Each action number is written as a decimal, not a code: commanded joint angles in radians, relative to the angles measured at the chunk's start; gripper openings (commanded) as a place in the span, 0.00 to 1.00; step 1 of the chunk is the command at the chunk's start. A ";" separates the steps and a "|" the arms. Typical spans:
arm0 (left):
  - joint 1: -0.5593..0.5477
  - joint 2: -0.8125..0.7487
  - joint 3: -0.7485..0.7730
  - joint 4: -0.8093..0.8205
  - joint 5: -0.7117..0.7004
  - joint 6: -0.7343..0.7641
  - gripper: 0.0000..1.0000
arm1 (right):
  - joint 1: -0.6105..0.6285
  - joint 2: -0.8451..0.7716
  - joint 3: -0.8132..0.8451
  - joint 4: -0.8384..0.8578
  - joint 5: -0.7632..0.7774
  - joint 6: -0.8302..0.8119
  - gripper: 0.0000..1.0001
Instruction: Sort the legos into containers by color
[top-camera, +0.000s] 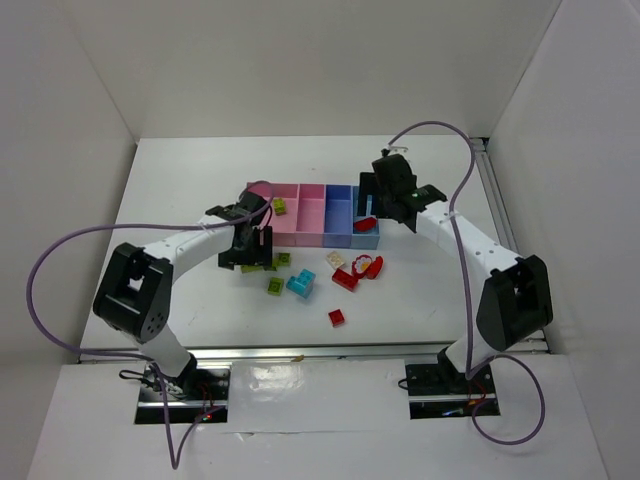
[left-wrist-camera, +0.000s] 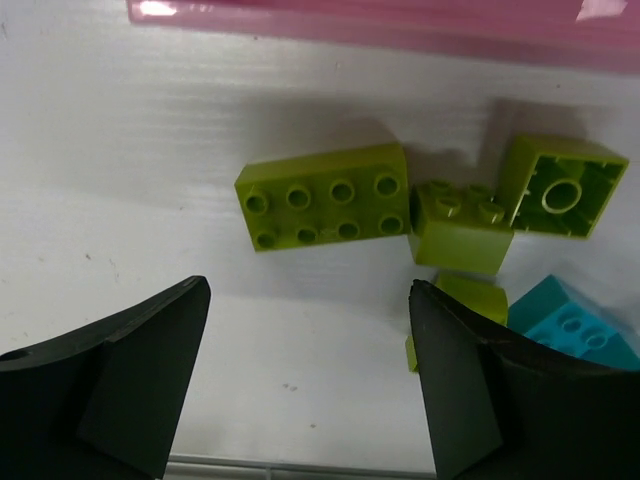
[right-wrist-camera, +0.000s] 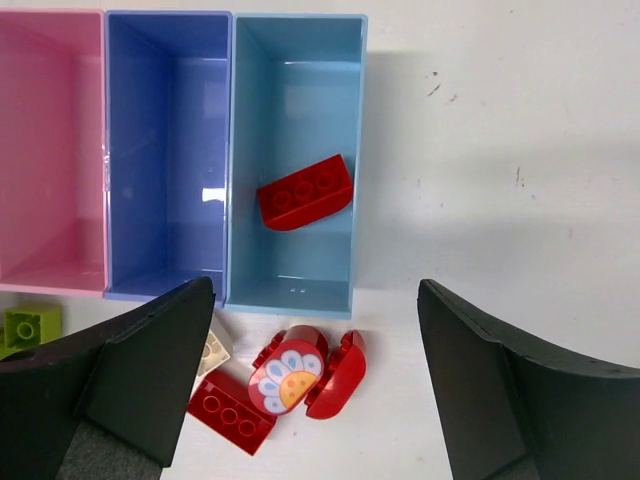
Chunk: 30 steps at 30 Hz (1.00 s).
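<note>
The tray (top-camera: 312, 188) has pink sections on the left, a periwinkle one (top-camera: 338, 208) and a light blue one (top-camera: 366, 236). One lime brick (top-camera: 281, 207) lies in a pink section. A red curved brick (right-wrist-camera: 305, 192) lies in the light blue compartment (right-wrist-camera: 295, 295). My left gripper (top-camera: 251, 248) is open and empty, low over lime bricks: a long one (left-wrist-camera: 325, 208), a small one (left-wrist-camera: 460, 228) and an upturned one (left-wrist-camera: 562, 185), with a cyan brick (left-wrist-camera: 575, 325) beside them. My right gripper (top-camera: 373, 207) is open and empty above the light blue compartment's near end.
Loose on the table in front of the tray: a red flower piece (right-wrist-camera: 290, 370), a red half-round (right-wrist-camera: 338, 372), a red brick (right-wrist-camera: 230, 405), a cream brick (right-wrist-camera: 212, 350), a cyan brick (top-camera: 300, 284), a lime brick (top-camera: 275, 285) and a small red brick (top-camera: 337, 317).
</note>
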 joint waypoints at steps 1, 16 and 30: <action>-0.004 0.029 0.035 0.070 -0.018 0.012 0.93 | -0.008 -0.048 -0.028 0.003 0.028 0.014 0.89; 0.075 0.094 -0.007 0.188 0.035 -0.076 0.91 | -0.009 -0.068 -0.067 -0.022 0.042 0.014 0.90; 0.056 0.016 -0.026 0.072 0.020 -0.154 0.66 | -0.009 -0.059 -0.076 -0.012 0.042 0.005 0.90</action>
